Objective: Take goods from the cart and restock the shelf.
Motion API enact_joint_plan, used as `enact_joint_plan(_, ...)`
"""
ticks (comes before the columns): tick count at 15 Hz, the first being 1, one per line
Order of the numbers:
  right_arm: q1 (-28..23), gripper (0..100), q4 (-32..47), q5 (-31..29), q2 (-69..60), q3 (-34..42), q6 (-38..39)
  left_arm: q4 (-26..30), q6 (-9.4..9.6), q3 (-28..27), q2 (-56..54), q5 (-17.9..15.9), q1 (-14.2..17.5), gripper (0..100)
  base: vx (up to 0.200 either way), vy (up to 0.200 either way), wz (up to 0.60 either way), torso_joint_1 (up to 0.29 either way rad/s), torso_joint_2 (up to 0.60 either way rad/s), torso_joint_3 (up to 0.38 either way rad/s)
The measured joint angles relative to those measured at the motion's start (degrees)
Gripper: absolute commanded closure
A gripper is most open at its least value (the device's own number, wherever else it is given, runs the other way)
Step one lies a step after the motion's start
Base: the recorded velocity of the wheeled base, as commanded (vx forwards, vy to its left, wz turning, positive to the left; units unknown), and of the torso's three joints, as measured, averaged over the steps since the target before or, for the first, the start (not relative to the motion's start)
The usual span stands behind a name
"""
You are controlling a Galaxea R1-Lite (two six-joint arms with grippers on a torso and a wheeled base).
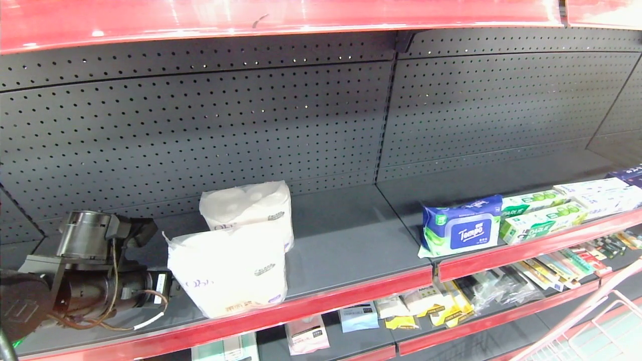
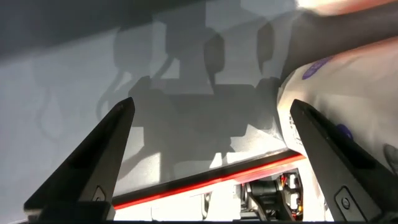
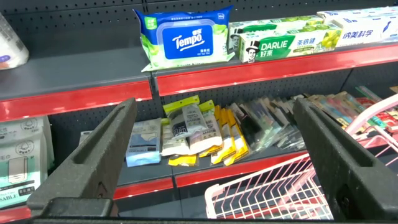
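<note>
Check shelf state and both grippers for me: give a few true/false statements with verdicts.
1. The front toilet paper pack and the rear toilet paper pack both stand on the shelf, one behind the other. True.
2. The left gripper is shut on the front toilet paper pack. False: its jaws are wide open with nothing between them, and the pack sits beside one finger.
3. The wet wipes pack lies next to the toothpaste boxes at the shelf's front edge. True.
4. The right gripper holds a toothpaste box. False: it is open and empty, facing the shelf.
</note>
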Motion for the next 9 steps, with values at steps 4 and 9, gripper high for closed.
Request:
enact_joint_plan(4,0.0,0,0.0,0.0,0.0,0.0,-0.02,0.0,0.0,-0.16,0.07,0.0,-0.69,0,0.0,0.0,0.0,0.0,0.0,0.0)
enact_joint_plan(9,0.0,0,0.0,-0.02,0.0,0.0,0.0,0.07,-0.05,-0.2,0.07,0.11,-1.35,0,0.0,0.0,0.0,0.0,0.0,0.0)
